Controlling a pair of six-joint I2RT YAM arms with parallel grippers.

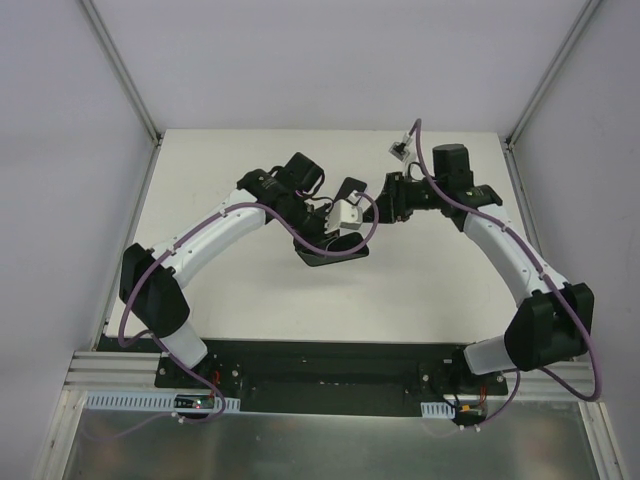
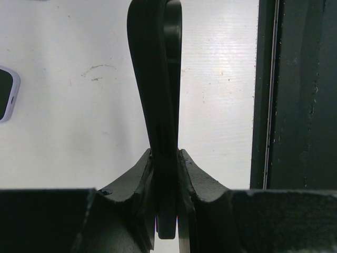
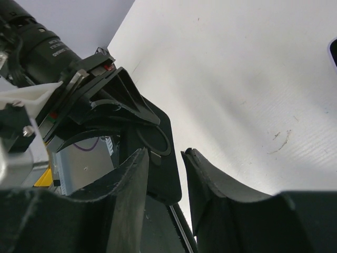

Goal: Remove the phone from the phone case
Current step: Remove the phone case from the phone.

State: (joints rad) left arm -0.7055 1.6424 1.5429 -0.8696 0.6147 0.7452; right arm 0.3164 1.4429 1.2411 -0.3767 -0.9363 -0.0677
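left claw [image 2: 167,156] clamps phone case [image 2: 157,79] edge-on | possibly phone [image 2: 6,94], half cropped

Black phone case [image 2: 158,105] upright, edge-on (slightly bowed); pale-rimmed phone [image 2: 5,95] lies flat, well apart.

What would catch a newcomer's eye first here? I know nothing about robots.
The left arm and right arm meet over the table's middle at a black case. From the left wrist, the left gripper pinches that case edge-on, and a pale-rimmed phone lies flat on the table at the far left.
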